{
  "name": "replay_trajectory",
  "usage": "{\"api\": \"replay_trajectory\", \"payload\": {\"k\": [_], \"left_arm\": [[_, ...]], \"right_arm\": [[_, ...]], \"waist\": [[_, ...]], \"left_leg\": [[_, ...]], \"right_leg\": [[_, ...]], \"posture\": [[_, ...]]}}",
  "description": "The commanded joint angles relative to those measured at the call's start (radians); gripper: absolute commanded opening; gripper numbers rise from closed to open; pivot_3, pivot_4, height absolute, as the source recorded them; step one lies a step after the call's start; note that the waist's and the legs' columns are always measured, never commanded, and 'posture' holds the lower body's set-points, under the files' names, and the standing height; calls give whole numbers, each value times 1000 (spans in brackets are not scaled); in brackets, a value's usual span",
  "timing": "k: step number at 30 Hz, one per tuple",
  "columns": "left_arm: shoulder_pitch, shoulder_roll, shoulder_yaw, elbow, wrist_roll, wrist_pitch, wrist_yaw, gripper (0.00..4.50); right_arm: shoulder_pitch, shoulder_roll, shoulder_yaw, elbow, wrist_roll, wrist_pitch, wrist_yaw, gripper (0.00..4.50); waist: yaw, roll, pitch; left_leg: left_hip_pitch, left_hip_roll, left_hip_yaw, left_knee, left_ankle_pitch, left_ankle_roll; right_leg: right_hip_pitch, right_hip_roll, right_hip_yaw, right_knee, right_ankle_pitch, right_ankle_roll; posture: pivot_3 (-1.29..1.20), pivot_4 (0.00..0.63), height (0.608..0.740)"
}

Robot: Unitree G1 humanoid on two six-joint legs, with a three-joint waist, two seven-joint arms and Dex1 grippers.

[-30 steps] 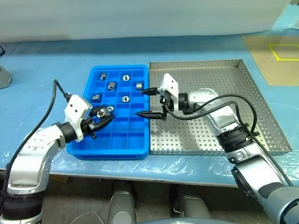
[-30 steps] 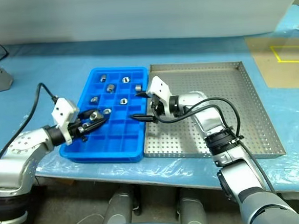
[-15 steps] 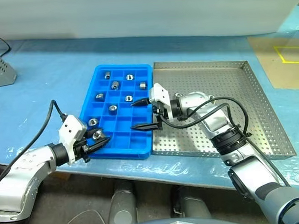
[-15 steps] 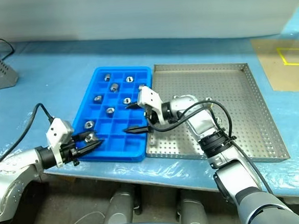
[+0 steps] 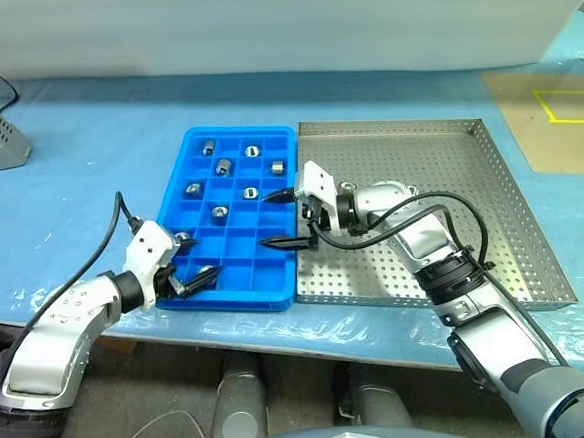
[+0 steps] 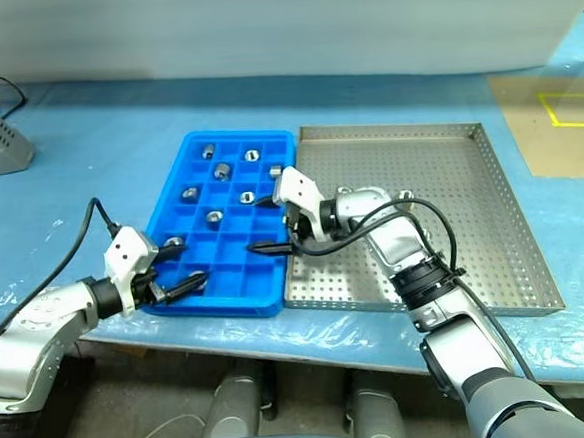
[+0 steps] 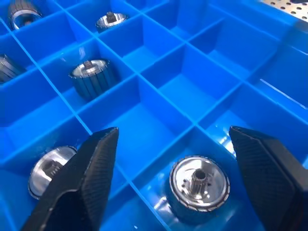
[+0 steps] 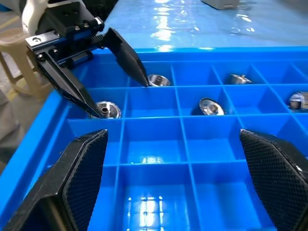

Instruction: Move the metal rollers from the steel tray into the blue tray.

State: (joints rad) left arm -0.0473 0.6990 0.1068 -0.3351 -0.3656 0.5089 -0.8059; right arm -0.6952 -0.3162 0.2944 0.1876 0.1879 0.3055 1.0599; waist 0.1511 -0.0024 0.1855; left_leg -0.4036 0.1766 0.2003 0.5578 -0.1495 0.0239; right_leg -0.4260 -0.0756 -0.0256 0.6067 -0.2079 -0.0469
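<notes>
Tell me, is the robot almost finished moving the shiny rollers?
Nearly. Several metal rollers sit in the blue tray. The open left tool straddles one lying in a near corner compartment. I see a couple still on the steel tray, though the right arm hides part.

2 head views from above, 2 close wrist views, all sharing the blue tray.
</notes>
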Motion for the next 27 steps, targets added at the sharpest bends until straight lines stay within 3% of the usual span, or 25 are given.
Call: {"api": "replay_trajectory", "payload": {"k": [1,8,17,27], "left_arm": [[-76,-1,38,-32,-64,-11,-23,3900],[-275,-91,-36,41,-119,37,-13,3900],[-378,-207,-147,154,-124,70,-23,3900],[-433,-223,-170,231,-115,68,-82,3900]], "right_arm": [[-29,-9,-67,13,1,-32,-56,4500],[-111,-25,-157,165,-65,-136,-226,4500],[-67,-45,-205,338,-111,-195,-352,4500],[13,-20,-208,337,-126,-200,-390,4500]], "waist": [[0,0,0],[-11,0,0],[-47,-1,0],[-72,-1,0]], "left_leg": [[0,0,0,0,0,0],[1,0,0,4,1,-1],[-1,0,0,4,1,-1],[-1,0,1,5,1,0]], "right_leg": [[0,0,0,0,0,0],[1,0,1,3,1,-1],[0,0,0,3,1,-1],[0,1,0,4,1,-1]], "posture": [[219,150,740],[145,150,740],[72,150,740],[-1,150,740]]}}
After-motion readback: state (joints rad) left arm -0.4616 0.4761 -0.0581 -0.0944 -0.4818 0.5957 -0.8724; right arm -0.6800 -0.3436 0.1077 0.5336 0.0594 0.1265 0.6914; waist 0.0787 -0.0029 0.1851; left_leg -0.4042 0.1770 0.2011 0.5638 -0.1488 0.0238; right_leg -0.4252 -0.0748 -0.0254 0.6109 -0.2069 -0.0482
